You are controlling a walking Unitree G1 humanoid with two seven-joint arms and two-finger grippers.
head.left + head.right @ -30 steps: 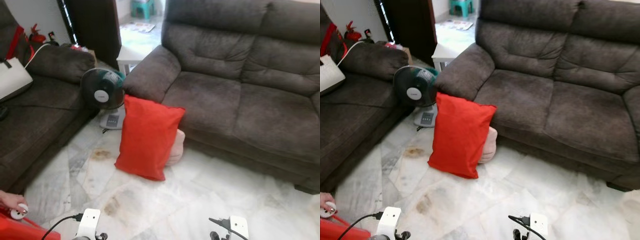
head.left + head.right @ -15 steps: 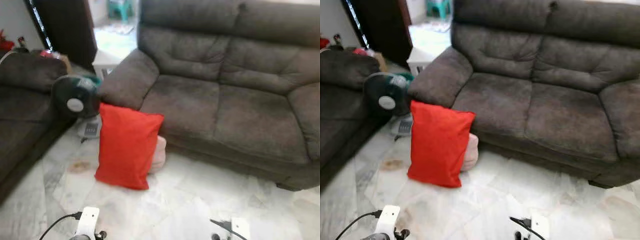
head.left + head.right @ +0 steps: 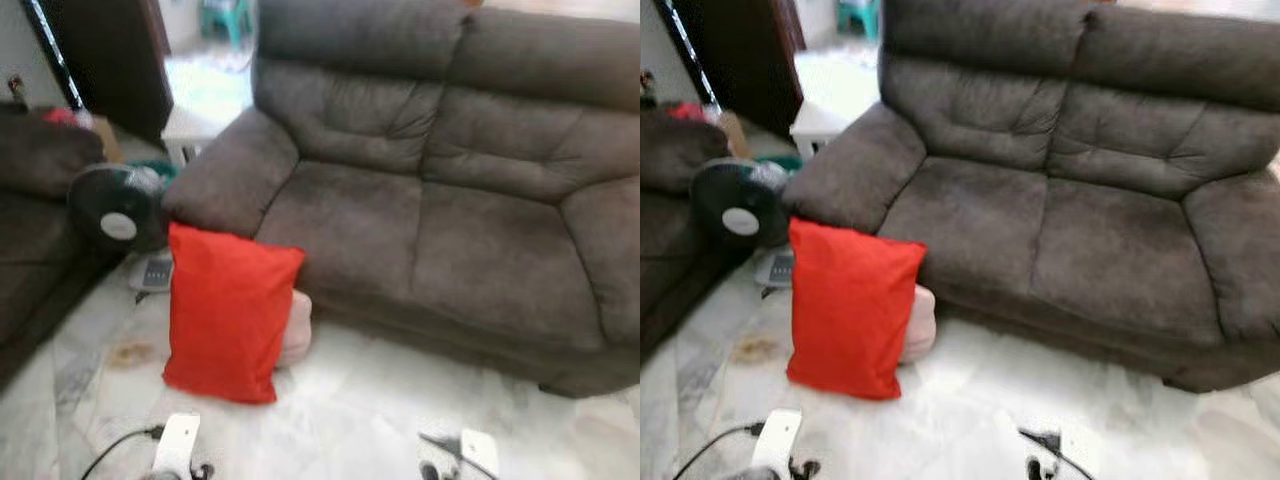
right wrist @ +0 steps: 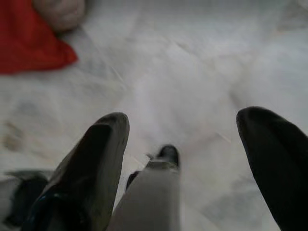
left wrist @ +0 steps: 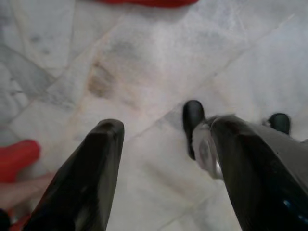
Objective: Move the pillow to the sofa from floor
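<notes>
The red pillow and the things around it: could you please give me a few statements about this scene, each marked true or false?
1. The red rectangular pillow stands on the pale marble floor. True.
2. The pillow lies on a seat of the dark brown fabric sofa. False: it leans against the sofa's front, by the armrest.
3. A pale pink cushion sits behind the pillow. True.
4. The left gripper holds the pillow. False: it is open over bare floor.
5. The right gripper is open. True.
</notes>
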